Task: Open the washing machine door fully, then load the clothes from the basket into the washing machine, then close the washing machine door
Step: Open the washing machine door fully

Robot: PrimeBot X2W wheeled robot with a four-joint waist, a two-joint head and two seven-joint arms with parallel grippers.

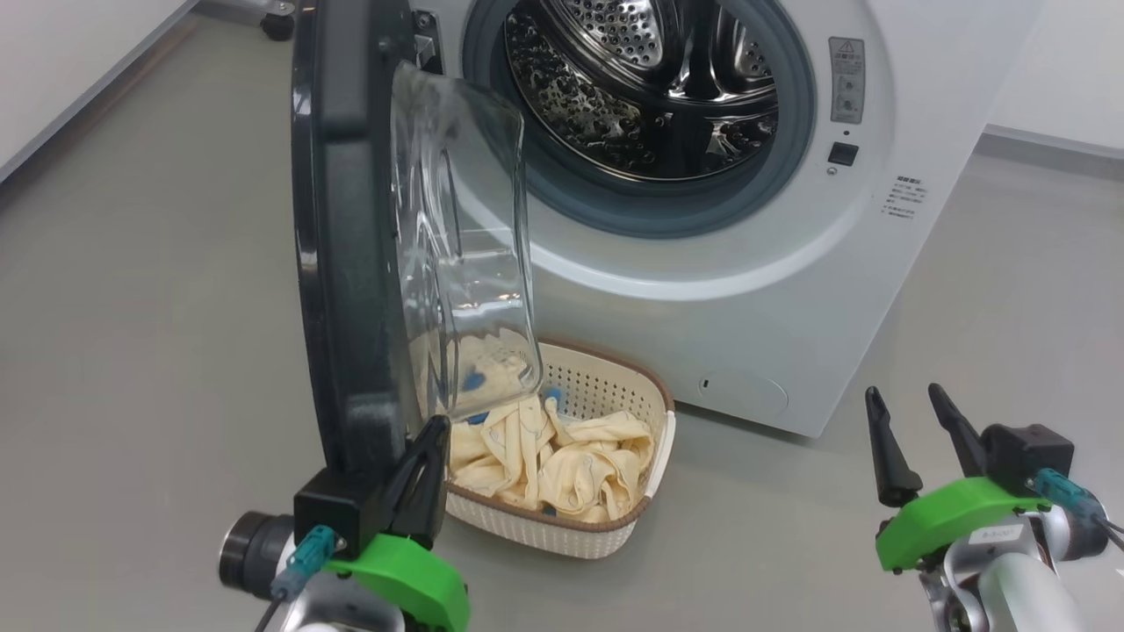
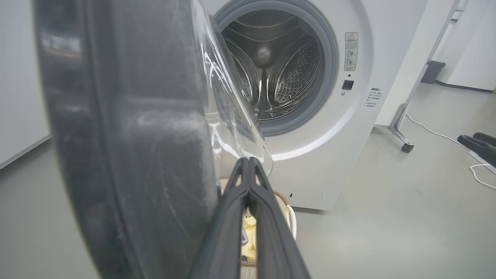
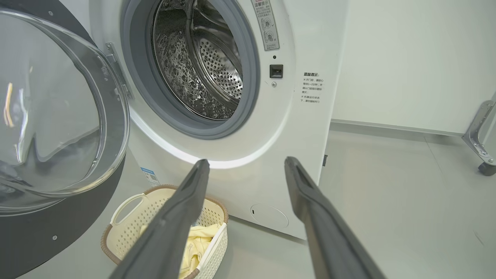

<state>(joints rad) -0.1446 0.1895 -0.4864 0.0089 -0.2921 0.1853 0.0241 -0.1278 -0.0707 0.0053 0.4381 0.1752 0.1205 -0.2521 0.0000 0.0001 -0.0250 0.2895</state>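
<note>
Left gripper [image 1: 432, 430] closed, clothes [image 1: 553, 461] heaped in basket [image 1: 608, 391], washing machine door [image 1: 342, 263] open

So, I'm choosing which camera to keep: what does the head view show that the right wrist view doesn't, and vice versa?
Head: shut left hand beside the door's lower edge.
Right wrist: basket handle, blue sticker, wheeled metal leg.
Both: open door, drum, basket, clothes, open right hand.

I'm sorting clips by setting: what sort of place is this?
Likely a lab or test room, not a home: the washing machine stands on bare grey floor, with a castered metal frame and a loose white cable beside it.
</note>
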